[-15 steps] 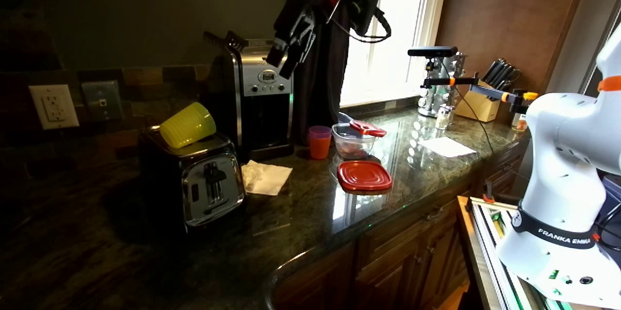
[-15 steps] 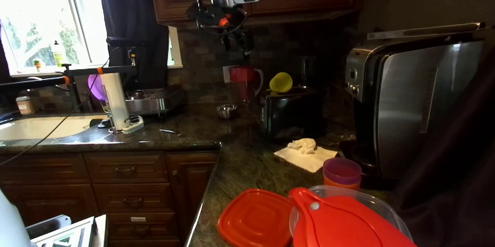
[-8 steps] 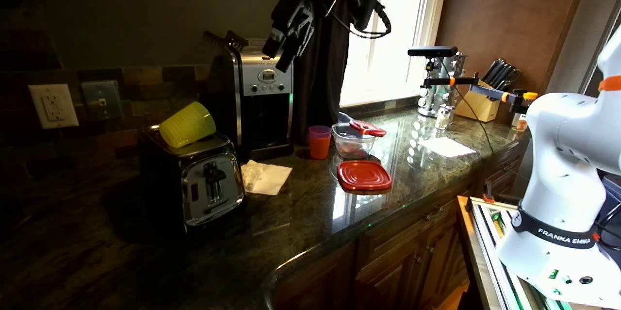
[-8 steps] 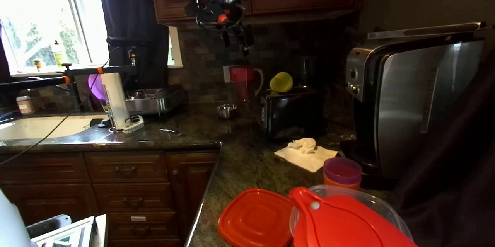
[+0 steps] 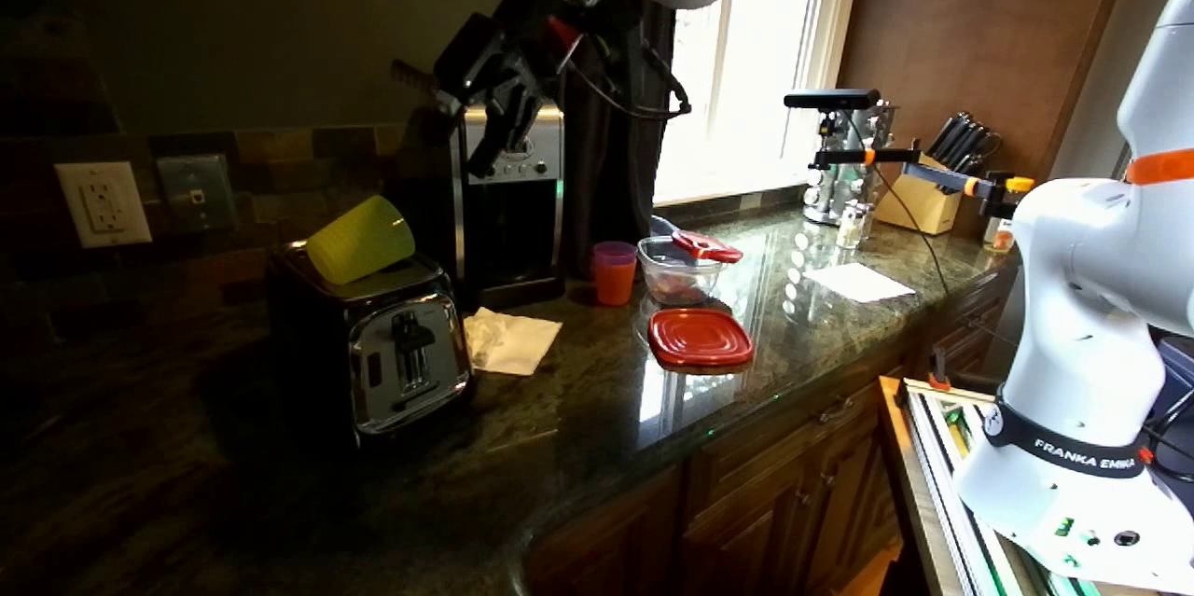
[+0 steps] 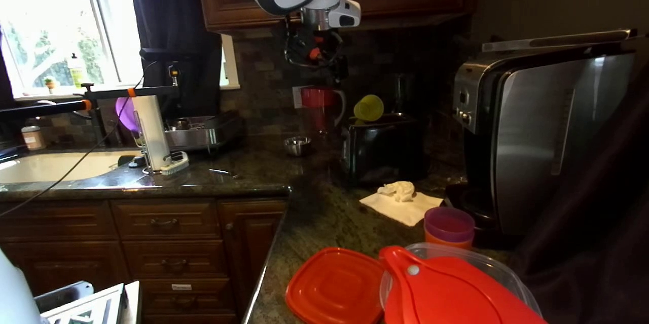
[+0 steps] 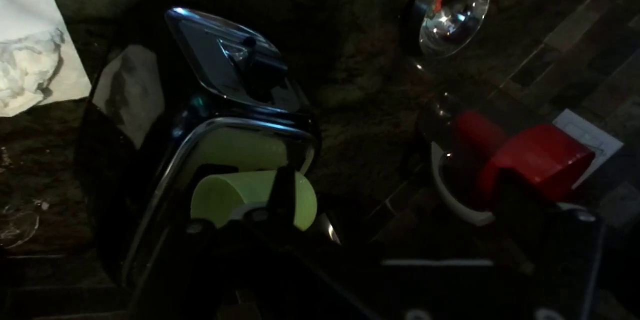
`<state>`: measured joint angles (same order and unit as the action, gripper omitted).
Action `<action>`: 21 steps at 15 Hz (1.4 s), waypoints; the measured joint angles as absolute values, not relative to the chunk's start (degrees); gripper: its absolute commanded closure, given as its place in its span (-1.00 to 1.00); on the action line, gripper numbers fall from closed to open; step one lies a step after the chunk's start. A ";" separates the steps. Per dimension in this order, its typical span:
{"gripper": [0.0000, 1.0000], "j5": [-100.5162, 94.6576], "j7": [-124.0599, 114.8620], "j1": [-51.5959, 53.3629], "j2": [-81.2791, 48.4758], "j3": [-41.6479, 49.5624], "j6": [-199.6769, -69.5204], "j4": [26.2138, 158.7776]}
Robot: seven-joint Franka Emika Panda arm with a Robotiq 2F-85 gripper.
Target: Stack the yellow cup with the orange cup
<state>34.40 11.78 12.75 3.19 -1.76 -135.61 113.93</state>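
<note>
The yellow cup [image 5: 359, 242] lies tilted on its side on top of the toaster [image 5: 410, 372]. It also shows in an exterior view [image 6: 369, 108] and in the wrist view [image 7: 250, 187], where a dark finger crosses in front of it. The orange cup [image 5: 615, 284] stands upright on the counter with a purple cup [image 6: 449, 222] nested in it. The orange cup is out of the wrist view. My gripper [image 5: 466, 134] is open and empty, above and to the right of the yellow cup. In the wrist view the fingers [image 7: 397, 177] are wide apart.
A coffee maker [image 5: 511, 204] stands behind the gripper. A white napkin [image 5: 513, 342], a red lid [image 5: 700, 338] and a clear container [image 5: 679, 274] lie along the counter. A red pitcher [image 6: 319, 108] and a metal bowl [image 6: 297, 146] stand beside the toaster [image 6: 383, 149].
My gripper has moved toward the toaster and slightly lower: leftward in an exterior view, rightward in an exterior view from elsewhere. The cups have not moved.
</note>
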 measured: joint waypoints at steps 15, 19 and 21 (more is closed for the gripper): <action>-1.00 47.70 15.76 4.58 -10.32 -4.62 -138.15 103.05; -1.00 52.14 17.95 3.13 -13.13 -5.12 -137.42 101.18; -1.00 53.54 18.42 2.81 -14.34 -5.39 -136.85 100.51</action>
